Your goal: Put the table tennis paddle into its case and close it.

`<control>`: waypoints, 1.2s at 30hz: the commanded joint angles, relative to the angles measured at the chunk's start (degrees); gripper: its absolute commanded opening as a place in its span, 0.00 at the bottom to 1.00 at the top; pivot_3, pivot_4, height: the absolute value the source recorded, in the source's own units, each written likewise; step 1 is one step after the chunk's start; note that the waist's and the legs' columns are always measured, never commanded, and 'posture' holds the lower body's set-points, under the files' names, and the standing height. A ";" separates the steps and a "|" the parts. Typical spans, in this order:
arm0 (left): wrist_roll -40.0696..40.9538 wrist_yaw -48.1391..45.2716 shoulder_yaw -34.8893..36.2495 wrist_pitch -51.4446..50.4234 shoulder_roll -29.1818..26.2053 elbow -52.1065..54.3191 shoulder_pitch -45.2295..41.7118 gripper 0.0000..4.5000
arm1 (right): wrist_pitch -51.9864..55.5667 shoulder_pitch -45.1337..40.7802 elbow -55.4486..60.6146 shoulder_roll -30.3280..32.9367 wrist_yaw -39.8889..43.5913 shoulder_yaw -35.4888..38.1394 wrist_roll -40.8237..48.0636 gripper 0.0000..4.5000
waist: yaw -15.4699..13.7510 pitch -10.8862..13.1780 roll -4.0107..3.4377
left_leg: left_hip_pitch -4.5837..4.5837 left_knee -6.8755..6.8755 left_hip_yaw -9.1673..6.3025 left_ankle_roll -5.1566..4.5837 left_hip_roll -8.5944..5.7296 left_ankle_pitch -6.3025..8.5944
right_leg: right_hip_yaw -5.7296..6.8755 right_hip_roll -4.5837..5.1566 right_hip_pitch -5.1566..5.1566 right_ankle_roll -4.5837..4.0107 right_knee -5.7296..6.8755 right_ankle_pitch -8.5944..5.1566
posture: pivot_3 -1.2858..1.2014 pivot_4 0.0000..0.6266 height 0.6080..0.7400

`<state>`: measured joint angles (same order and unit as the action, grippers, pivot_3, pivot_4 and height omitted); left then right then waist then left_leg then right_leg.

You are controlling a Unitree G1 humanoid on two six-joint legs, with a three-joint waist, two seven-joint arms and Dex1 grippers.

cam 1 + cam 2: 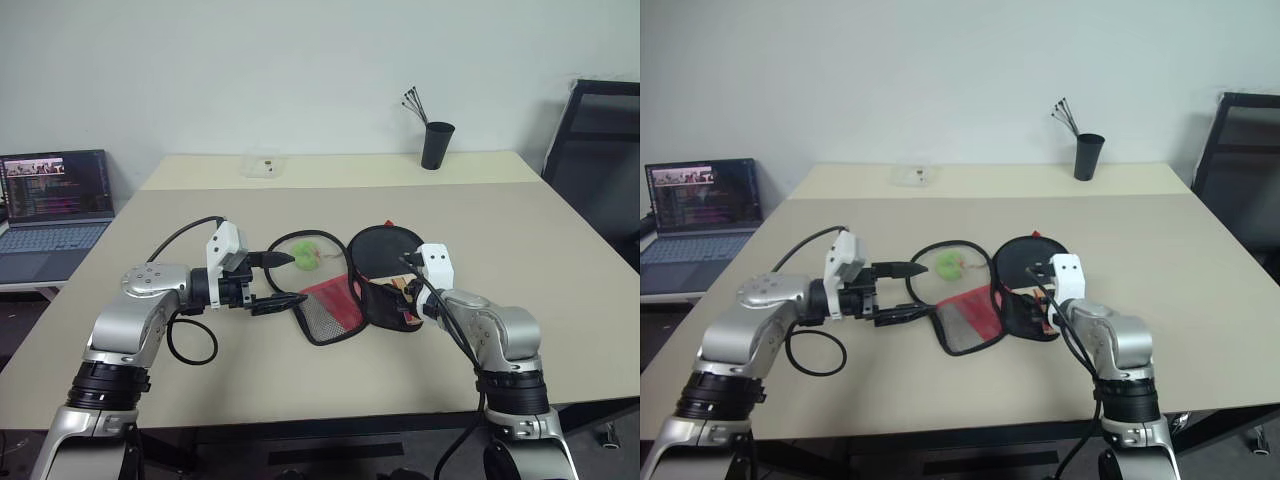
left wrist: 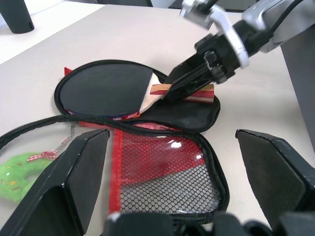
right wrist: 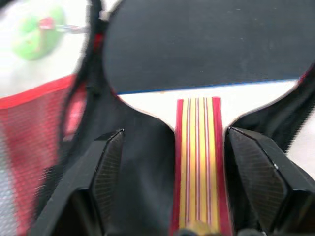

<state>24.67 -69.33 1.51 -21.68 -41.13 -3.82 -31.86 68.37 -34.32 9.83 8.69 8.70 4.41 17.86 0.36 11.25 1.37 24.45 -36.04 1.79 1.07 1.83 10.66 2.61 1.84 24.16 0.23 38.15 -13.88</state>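
Table tennis paddle (image 2: 106, 88) lies in the open case (image 2: 162, 167) on the worktop (image 1: 500, 230). Right gripper (image 3: 197, 162) fingers straddle the handle, spread apart. Left gripper (image 2: 177, 172) fingers wide, empty.

- The table tennis paddle (image 3: 197, 54): its round face is cut off by the right wrist view's edge.
- The case (image 1: 385, 300): the right gripper (image 1: 408, 290) hides its near part.

Head pair: set high, aimed forward and down over the table (image 1: 560, 250); same scene seen from slightly offset positions.
Left wrist: low, close, aimed across the open case (image 2: 162, 167) at the paddle (image 2: 106, 88).
Right wrist: very close, aimed along the paddle handle.
Shared: paddle and case.
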 commanded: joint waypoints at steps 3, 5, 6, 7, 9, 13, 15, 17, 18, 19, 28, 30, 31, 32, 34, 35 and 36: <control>0.19 -0.01 0.71 1.12 -0.16 0.70 -0.99 1.00 | 2.57 2.41 9.63 7.94 6.88 2.10 4.67 0.83 | -0.21 0.00 0.01 | 0.02 0.00 0.02 0.00 -0.01 0.00 | 0.05 0.04 -0.02 0.00 -0.05 0.00 | 0.52 0.24 1.00; 0.19 -0.06 0.73 1.19 -0.16 0.54 -0.92 1.00 | 3.47 3.33 11.26 11.20 9.89 3.90 6.91 0.83 | -0.20 0.00 0.01 | 0.02 -0.01 0.02 0.00 -0.01 0.00 | 0.04 0.06 -0.02 0.00 -0.05 0.00 | 0.52 0.24 1.00; 0.18 -0.08 0.69 1.25 -0.12 0.44 -0.91 1.00 | 3.45 4.05 11.64 13.15 11.47 4.23 7.63 0.83 | -0.21 -0.01 0.01 | 0.02 -0.01 0.02 -0.01 -0.02 0.01 | 0.05 0.06 -0.02 0.00 -0.05 0.00 | 0.52 0.24 1.00; 0.15 -0.08 0.64 1.34 -0.04 0.33 -0.92 1.00 | 3.14 4.86 11.80 14.99 12.88 4.29 8.15 0.83 | -0.21 -0.01 0.02 | 0.02 0.00 0.02 -0.01 -0.02 0.01 | 0.06 0.06 -0.02 0.00 -0.05 0.00 | 0.52 0.24 1.00; 0.13 -0.10 0.44 1.47 0.16 0.14 -1.00 1.00 | 2.17 6.62 11.87 18.56 15.35 3.71 8.61 0.83 | -0.21 -0.01 0.03 | 0.02 0.00 0.03 -0.01 -0.04 0.01 | 0.07 0.05 -0.02 0.00 -0.06 0.00 | 0.52 0.24 1.00; -0.02 -0.18 0.08 1.68 0.55 -0.28 -1.46 1.00 | 0.80 10.13 12.51 23.49 20.20 2.52 10.40 0.83 | -0.24 -0.01 0.04 | 0.02 0.00 0.03 -0.01 -0.06 0.01 | 0.08 0.04 -0.02 0.00 -0.07 -0.01 | 0.52 0.24 1.00; -0.11 -0.25 -0.05 1.79 0.74 -0.42 -1.61 1.00 | -0.67 12.02 12.53 25.32 22.71 1.29 10.81 0.83 | -0.21 -0.01 0.04 | 0.02 -0.01 0.03 -0.01 -0.06 0.01 | 0.08 0.04 -0.02 0.00 -0.07 -0.01 | 0.52 0.24 1.00; -0.19 -0.30 -0.13 1.81 0.87 -0.40 -1.63 1.00 | -2.77 13.02 11.99 25.89 23.51 -0.01 10.27 0.83 | -0.17 -0.01 0.05 | 0.02 -0.01 0.03 -0.01 -0.06 0.01 | 0.07 0.03 -0.02 0.00 -0.07 -0.01 | 0.52 0.24 1.00; -0.22 -0.32 -0.15 1.81 0.90 -0.37 -1.62 1.00 | -3.51 13.17 11.63 25.88 23.48 -0.51 10.00 0.83 | -0.16 -0.01 0.05 | 0.02 -0.01 0.03 -0.01 -0.05 0.01 | 0.08 0.02 -0.03 0.00 -0.07 -0.01 | 0.52 0.24 1.00; -0.22 -0.34 -0.15 1.80 0.89 -0.39 -1.64 1.00 | -4.17 13.16 11.38 25.88 23.52 -1.13 9.73 0.83 | -0.15 -0.01 0.05 | 0.02 -0.01 0.03 -0.01 -0.05 0.01 | 0.07 0.01 -0.02 0.00 -0.07 -0.01 | 0.52 0.24 1.00; -0.10 -0.29 -0.27 1.51 0.51 -0.04 -1.54 1.00 | -7.87 11.52 8.60 23.48 23.07 -6.67 8.60 0.83 | -0.20 0.00 0.09 | 0.02 -0.01 0.02 -0.01 -0.05 0.01 | 0.08 0.00 -0.03 0.01 -0.08 -0.01 | 0.52 0.24 1.00; -0.05 -0.23 -0.14 1.39 0.33 0.17 -1.36 1.00 | -7.94 11.04 8.42 23.07 23.22 -7.26 8.65 0.83 | -0.20 0.00 0.09 | 0.02 -0.02 0.02 -0.01 -0.05 0.01 | 0.07 0.00 -0.03 0.01 -0.08 -0.01 | 0.52 0.24 1.00; -0.03 -0.22 -0.08 1.36 0.25 0.25 -1.29 1.00 | -7.89 10.83 8.44 22.87 23.26 -7.36 8.71 0.83 | -0.20 0.01 0.09 | 0.02 -0.02 0.02 -0.01 -0.05 0.01 | 0.07 0.00 -0.03 0.01 -0.08 -0.01 | 0.52 0.24 1.00; -0.01 -0.17 0.00 1.31 0.18 0.36 -1.20 1.00 | -7.81 10.65 8.55 22.68 23.39 -7.43 8.90 0.83 | -0.20 0.01 0.09 | 0.02 -0.02 0.02 -0.01 -0.05 0.01 | 0.08 0.00 -0.03 0.01 -0.08 -0.01 | 0.52 0.24 1.00; 0.04 -0.07 0.07 1.22 0.11 0.54 -1.06 1.00 | -7.75 10.48 8.75 22.48 23.49 -7.48 9.03 0.83 | -0.20 0.01 0.09 | 0.02 -0.01 0.02 -0.01 -0.04 0.01 | 0.08 -0.01 -0.02 0.01 -0.07 -0.01 | 0.52 0.24 1.00; 0.09 -0.02 0.11 1.13 0.09 0.64 -0.99 1.00 | -7.62 10.37 8.76 22.19 23.33 -7.25 9.16 0.83 | -0.20 0.01 0.09 | 0.02 -0.01 0.02 -0.01 -0.04 0.01 | 0.08 -0.01 -0.02 0.01 -0.07 -0.01 | 0.52 0.24 1.00; 0.10 0.01 0.12 1.08 0.06 0.68 -0.95 1.00 | -7.55 10.28 8.77 22.08 23.24 -7.13 9.19 0.83 | -0.20 0.01 0.09 | 0.02 -0.02 0.02 -0.01 -0.04 0.01 | 0.08 -0.01 -0.02 0.01 -0.07 -0.01 | 0.52 0.24 1.00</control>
<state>24.31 -69.36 0.43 -20.87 -40.32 -4.97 -32.21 61.63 -23.16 17.37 31.16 31.84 -3.48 26.37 0.16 11.26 1.47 24.47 -36.06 1.81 1.06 1.79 10.67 2.69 1.83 24.14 0.23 38.08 -13.88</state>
